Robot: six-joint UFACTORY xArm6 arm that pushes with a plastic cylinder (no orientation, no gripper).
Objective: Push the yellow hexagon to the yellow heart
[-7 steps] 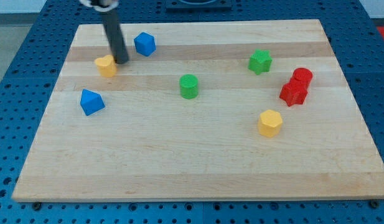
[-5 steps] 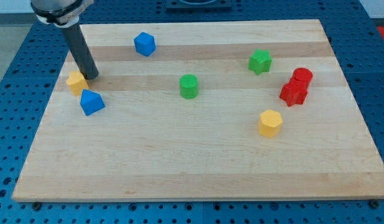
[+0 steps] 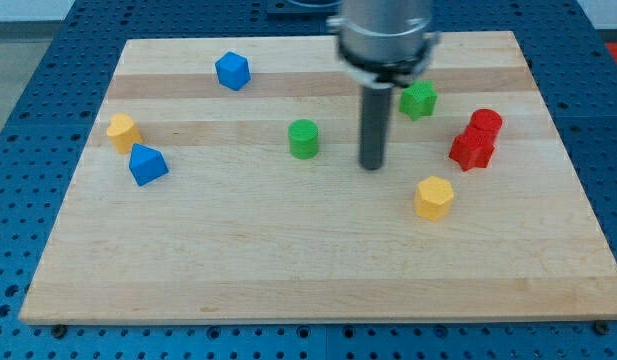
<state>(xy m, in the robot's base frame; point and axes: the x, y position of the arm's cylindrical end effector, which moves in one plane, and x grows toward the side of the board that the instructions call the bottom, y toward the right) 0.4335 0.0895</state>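
Standing clear, my tip [image 3: 372, 165] holds nothing; yellow hexagon [image 3: 434, 197] lies near at 4 o'clock, green cylinder [image 3: 304, 138] at 10, yellow heart [image 3: 122, 131] far at 9.

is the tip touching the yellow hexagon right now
No, my tip stands apart from the yellow hexagon, up and toward the view's left of it, with bare board between them.
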